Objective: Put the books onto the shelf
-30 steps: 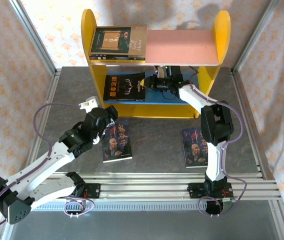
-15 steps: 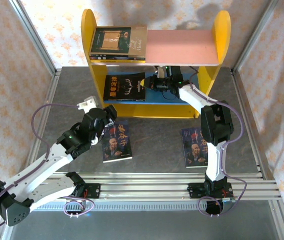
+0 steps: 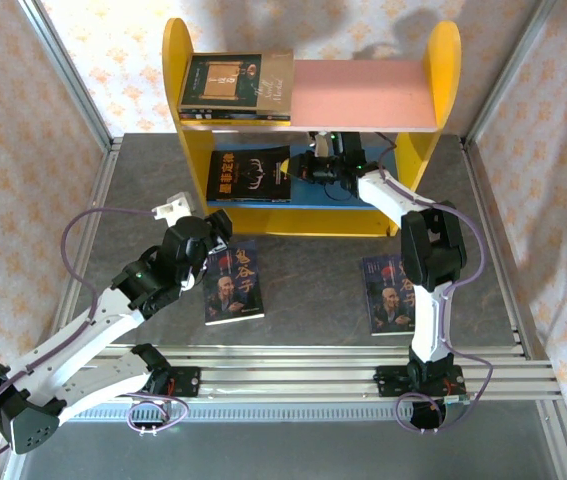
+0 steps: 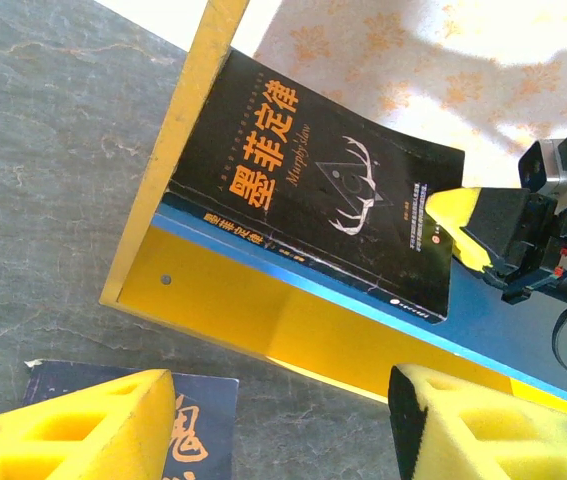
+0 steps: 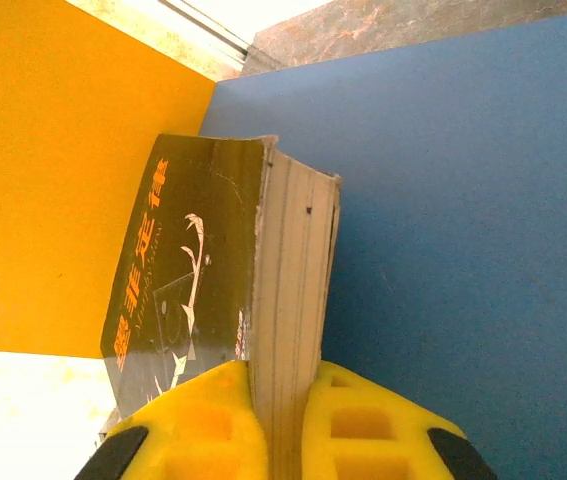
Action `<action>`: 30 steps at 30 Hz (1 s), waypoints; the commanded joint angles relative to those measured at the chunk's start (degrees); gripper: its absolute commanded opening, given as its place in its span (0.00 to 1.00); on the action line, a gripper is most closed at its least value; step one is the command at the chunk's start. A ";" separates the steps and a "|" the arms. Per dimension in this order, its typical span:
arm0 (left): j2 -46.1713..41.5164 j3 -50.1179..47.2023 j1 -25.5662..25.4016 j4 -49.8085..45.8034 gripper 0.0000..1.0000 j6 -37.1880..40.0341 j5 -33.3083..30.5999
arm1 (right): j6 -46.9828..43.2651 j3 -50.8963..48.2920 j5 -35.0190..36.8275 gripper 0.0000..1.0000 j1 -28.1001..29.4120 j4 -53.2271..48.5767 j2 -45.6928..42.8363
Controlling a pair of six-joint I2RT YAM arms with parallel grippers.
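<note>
Right wrist view is showing the right gripper (image 5: pixel 281 400) pinching the page edge of the black antler book (image 5: pixel 178 280), its yellow pads closed tight on the paper, with the book lying on the blue lower board (image 5: pixel 463 200) of the shelf (image 3: pixel 175 60). From above, that arm is reaching deep into the lower tier, and the book is sitting toward the left side panel. The step in hand looks like the placing of this book: it is already resting on the board, so the next move is probably calling for the jaws to let go and the arm to back straight out without dragging the cover along (the upper board hangs low over the wrist).

Meanwhile the left gripper (image 3: pixel 211 243) is hovering with its jaws about half open and holding nothing, high up near the left bearded-man book (image 3: pixel 233 285), which is lying flat on the table (image 3: pixel 313 260). A second bearded-man book (image 3: pixel 388 295) is lying beside the right arm. Other books (image 3: pixel 235 85) are stacked on the pink upper board (image 3: pixel 363 95). Two paperbacks are therefore waiting; a thin one lying flat will need its edge lifted first.
</note>
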 commanded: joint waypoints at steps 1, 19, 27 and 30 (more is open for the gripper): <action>-1.03 -0.89 0.43 -0.46 0.58 0.04 -0.74 | 0.28 -1.44 -1.02 0.07 0.34 0.05 -2.12; -1.84 -1.58 0.43 -0.50 0.58 -0.16 -1.04 | -0.69 0.22 -0.78 0.07 -0.24 -1.89 -2.23; -2.21 -1.64 0.44 -0.95 0.58 -0.16 -1.17 | -2.53 1.98 -0.59 0.07 -0.33 -4.41 -1.64; -2.38 -1.64 0.43 -1.07 0.58 -0.16 -1.26 | -3.53 2.76 0.28 0.07 -0.41 -5.79 -1.49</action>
